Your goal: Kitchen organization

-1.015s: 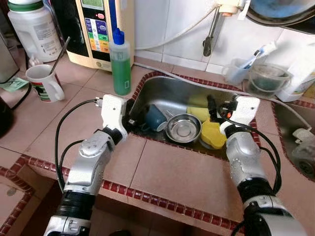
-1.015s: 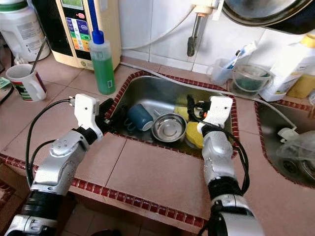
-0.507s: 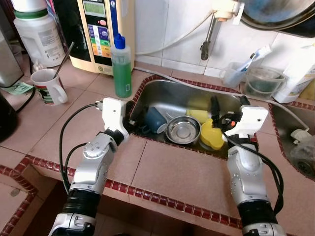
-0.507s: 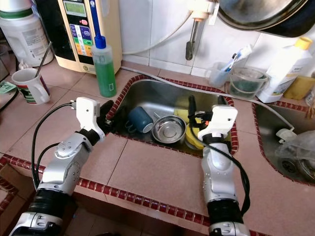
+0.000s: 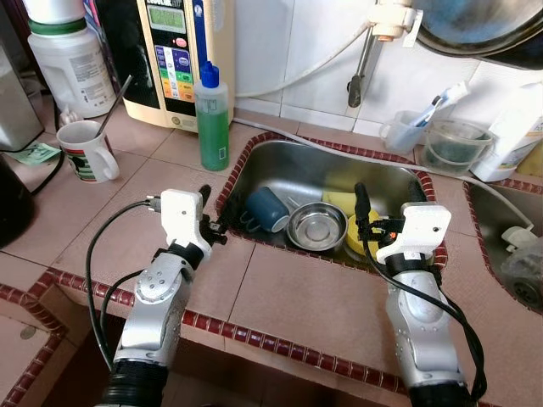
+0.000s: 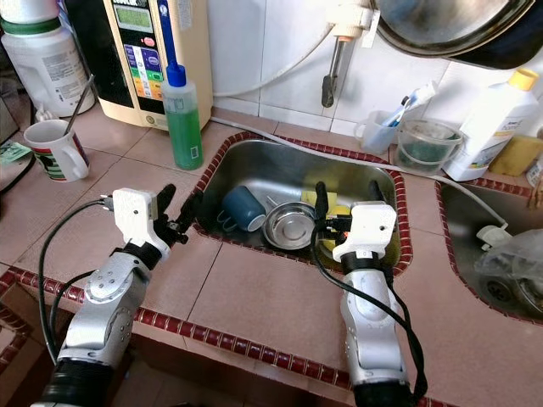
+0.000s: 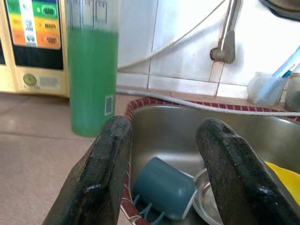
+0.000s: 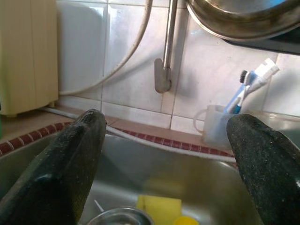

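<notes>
Both arms drawn back from steel sink | left gripper, right gripper jaws spread, empty | blue plastic cup, round steel bowl inside | next: probably reach, grasp cup.

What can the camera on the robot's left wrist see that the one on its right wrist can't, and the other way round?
The left wrist view alone has the green soap bottle, the control panel beside it and the blue cup lying in the sink. The right wrist view alone has the yellow sponge. Both share the sink, the tap, the white tiles and the toothbrush cup.
</notes>
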{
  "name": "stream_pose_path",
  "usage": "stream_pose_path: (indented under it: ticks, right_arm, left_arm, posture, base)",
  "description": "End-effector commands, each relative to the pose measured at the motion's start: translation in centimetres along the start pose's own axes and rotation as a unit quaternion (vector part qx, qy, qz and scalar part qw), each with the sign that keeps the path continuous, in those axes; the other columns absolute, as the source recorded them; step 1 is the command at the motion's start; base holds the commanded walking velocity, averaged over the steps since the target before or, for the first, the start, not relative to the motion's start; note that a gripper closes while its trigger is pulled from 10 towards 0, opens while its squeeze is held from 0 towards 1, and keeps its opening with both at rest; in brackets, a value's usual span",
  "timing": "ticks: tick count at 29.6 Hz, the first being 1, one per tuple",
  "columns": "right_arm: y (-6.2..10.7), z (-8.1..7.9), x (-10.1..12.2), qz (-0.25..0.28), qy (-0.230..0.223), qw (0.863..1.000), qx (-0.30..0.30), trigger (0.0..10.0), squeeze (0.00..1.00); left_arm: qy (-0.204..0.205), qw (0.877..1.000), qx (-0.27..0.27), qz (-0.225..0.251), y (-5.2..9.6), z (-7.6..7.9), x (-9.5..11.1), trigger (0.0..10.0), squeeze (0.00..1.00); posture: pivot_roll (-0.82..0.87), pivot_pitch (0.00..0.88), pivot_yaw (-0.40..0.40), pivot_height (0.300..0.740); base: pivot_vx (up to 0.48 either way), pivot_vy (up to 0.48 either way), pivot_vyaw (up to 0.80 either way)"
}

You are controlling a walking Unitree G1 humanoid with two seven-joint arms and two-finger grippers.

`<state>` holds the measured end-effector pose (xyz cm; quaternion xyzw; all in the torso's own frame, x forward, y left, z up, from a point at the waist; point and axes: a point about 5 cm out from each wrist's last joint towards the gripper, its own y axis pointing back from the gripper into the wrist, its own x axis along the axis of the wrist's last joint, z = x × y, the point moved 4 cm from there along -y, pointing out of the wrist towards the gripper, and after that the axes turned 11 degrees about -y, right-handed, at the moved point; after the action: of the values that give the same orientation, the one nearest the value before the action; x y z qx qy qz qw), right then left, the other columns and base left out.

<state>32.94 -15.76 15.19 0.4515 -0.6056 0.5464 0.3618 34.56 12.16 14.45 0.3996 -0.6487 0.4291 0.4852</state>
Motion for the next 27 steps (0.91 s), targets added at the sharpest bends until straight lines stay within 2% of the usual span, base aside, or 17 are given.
stream_pose_path:
  ticks: [1,8,13,27]
  right_arm:
    - [0.4,0.0,0.4,0.003,0.012,1.0,-0.002,10.0,0.0]
    - [1.4,-0.8,0.3,-0.008,0.021,1.0,0.003,10.0,0.0]
    - [0.6,-0.6,0.5,-0.006,0.026,1.0,0.0,10.0,0.0]
    - [0.3,0.2,0.4,-0.019,0.04,0.999,-0.019,10.0,0.0]
  left_arm:
    - [-0.012,1.0,0.002,0.01,0.3,0.2,0.5,10.0,0.0]
    - [-0.015,1.0,0.001,0.011,0.8,0.4,0.6,10.0,0.0]
    - [-0.006,1.0,-0.007,0.016,0.6,0.7,0.9,10.0,0.0]
    - [-0.002,1.0,-0.013,0.013,0.7,1.1,1.0,10.0,0.0]
  posture:
    - [0.1,0.0,-0.029,0.74]
    - [0.1,0.0,-0.031,0.74]
    - [0.1,0.0,-0.035,0.74]
    - [0.1,0.0,-0.043,0.74]
  base:
    - [0.0,0.0,0.0]
    - [0.0,0.0,0.0]
    - [0.0,-0.365,0.0]
    - [0.0,-0.472,-0.04]
